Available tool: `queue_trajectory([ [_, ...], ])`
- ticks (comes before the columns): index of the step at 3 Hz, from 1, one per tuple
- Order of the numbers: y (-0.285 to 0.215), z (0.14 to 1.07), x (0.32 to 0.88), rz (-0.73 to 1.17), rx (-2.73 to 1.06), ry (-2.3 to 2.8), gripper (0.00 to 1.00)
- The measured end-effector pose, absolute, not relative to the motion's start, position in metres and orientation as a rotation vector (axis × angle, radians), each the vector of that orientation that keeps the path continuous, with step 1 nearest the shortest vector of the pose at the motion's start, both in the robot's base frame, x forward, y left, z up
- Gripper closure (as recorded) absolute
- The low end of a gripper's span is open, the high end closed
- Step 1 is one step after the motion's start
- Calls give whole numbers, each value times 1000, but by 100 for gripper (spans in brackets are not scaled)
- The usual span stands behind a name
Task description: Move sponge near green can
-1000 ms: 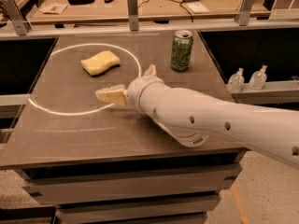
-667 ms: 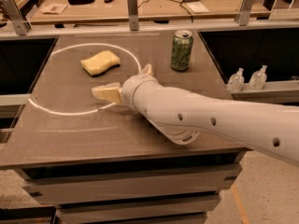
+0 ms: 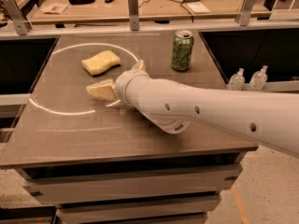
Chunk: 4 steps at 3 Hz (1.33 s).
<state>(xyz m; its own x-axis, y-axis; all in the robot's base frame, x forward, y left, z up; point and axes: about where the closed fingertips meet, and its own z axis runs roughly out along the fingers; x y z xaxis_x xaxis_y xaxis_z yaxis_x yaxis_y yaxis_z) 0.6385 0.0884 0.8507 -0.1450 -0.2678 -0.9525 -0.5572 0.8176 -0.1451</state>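
The wide grey-brown desk (image 3: 70, 134) carries everything, and the thick white robot arm (image 3: 210, 111) reaches across it from the right toward its left half. The pale yellow wavy-edged foam sponge (image 3: 100, 62) lies flat at the back left, well apart from the small upright green drinks can (image 3: 182, 50) at the back right, so I judge that none of the move is done. The pincer (image 3: 114, 77) sits just in front of the sponge, fingers spread and empty; grasping, carrying and setting down all remain.
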Motion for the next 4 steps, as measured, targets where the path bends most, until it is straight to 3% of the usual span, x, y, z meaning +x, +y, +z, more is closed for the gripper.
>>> queue_trajectory([
  [4,118,856,695,232,-672,1803,0],
])
